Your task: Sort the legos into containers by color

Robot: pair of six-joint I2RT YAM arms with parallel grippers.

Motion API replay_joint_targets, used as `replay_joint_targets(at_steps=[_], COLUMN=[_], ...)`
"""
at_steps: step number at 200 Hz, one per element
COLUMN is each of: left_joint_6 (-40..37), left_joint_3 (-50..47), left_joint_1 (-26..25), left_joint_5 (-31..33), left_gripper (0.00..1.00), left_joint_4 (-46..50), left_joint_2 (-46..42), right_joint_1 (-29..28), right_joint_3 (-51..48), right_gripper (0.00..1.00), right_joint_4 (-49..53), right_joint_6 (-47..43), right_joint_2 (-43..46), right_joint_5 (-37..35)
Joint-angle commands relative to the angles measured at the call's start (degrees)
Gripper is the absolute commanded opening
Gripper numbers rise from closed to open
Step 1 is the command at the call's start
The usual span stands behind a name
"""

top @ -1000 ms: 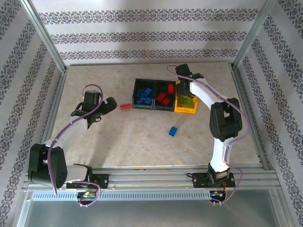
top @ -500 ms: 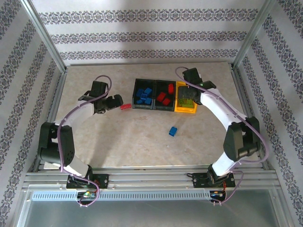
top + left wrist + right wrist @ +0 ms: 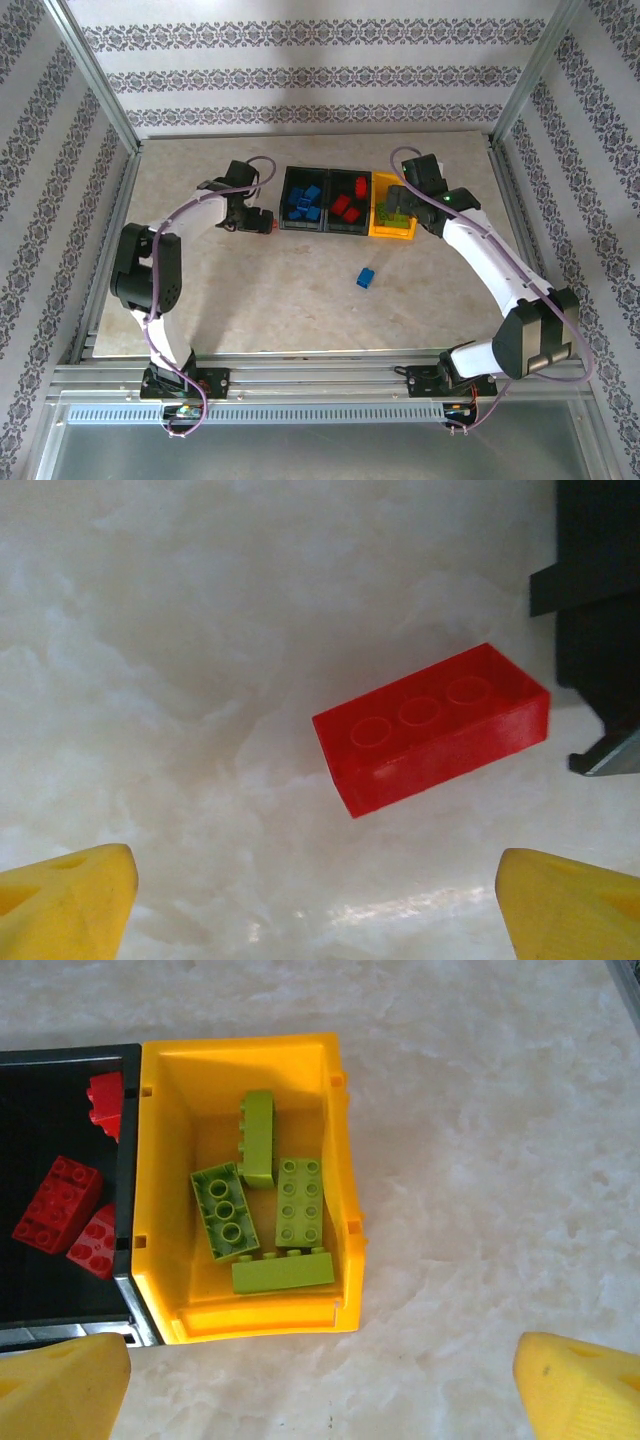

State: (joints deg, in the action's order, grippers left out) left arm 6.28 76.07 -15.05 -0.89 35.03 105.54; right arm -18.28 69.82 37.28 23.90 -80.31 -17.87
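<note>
Red lego on marbled tabletop; patterned walls; both arms' jaws spread.

Red brick: open bench on its left and near sides; black bin wall stands just beside its right end. Blue brick: mid-bench, clear all round, well apart from everything.

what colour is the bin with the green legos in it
Yellow-orange. The bin shows best in the right wrist view.
</note>
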Motion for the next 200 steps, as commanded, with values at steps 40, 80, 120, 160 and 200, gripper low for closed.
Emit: replay_joint_targets(at_steps=[40, 80, 120, 160, 200], left_joint_6=[-12.72, -14.67, -16.03, -16.48, -16.13], left_joint_3=[5.26, 7.29, 9.64, 10.93, 11.39], left_joint_1=[-2.02, -2.08, -2.04, -2.05, -2.02], left_joint_5=[4.05, 4.05, 3.96, 2.67, 1.9], left_gripper=[0.92, 0.9, 0.85, 0.75, 0.61], left_joint_4=[3.12, 1.6, 1.27, 0.65, 1.0], left_joint_2=[6.53, 9.68, 12.11, 13.67, 14.87], right_joint_1=[-0.7, -0.76, -0.71, -0.7, -0.79], right_joint_3=[-2.05, -2.32, -2.67, -2.61, -2.49], right_gripper=[0.98, 0.98, 0.98, 0.98, 0.98], right_joint_4=[-0.01, 0.16, 0.25, 0.16, 0.16], right_joint_6=[2.05, 2.03, 2.2, 2.4, 2.47], right_joint_2=[2.44, 3.4, 4.09, 3.86, 3.58], right_joint_5=[-1.64, -1.9, -1.84, -1.51, -1.16])
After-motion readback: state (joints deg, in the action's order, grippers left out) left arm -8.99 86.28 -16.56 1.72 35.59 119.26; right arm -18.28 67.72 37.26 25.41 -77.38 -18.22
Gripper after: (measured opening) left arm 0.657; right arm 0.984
